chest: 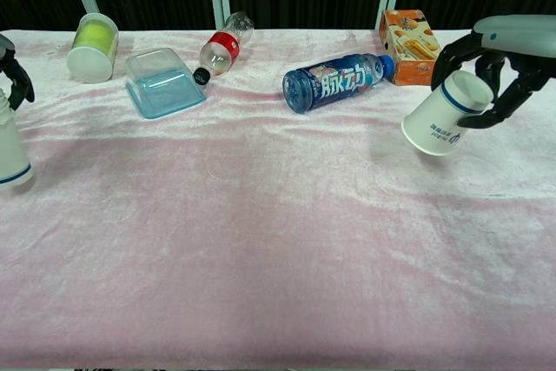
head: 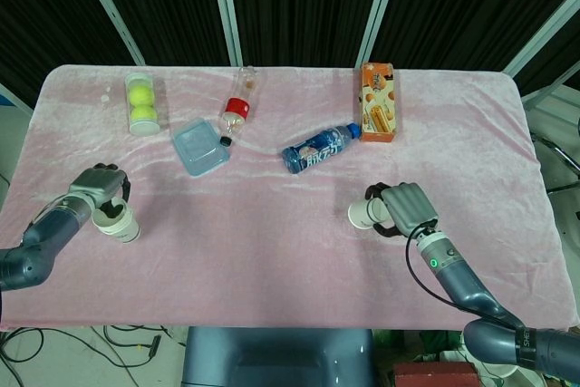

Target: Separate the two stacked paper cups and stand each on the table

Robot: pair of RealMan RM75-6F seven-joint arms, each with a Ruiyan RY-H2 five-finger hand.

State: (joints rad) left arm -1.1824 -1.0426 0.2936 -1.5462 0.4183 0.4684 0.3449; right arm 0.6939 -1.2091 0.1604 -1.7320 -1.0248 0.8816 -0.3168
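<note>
I have one cup in each hand, so the stack is already apart. My left hand point(head: 100, 189) is wrapped around the left cup point(head: 116, 222) at the near left of the table point(head: 272, 242); that cup looks close to upright, mouth up, its base on or just above the cloth, though I cannot tell whether it is truly touching. My right hand point(head: 405, 207) is closed around the right cup point(chest: 445, 115) at the near right, and that one is tilted well over, mouth pointing left and down, clear of the table in the chest view.

These are thin paper cups: very light, easily crushed at the mid-wall, stiffer near the rolled lip and the base. I judge a soft hold around the mid-wall is best, with just enough squeeze to keep it from sliding, since the wall is smooth. Being so light, either cup could tip on the wrinkled pink cloth when I let go, so I would set the base flat first and ease my fingers off evenly.

The blue bottle point(head: 318, 149) and orange box point(head: 377, 101) lie farther back, well apart from both cups.
</note>
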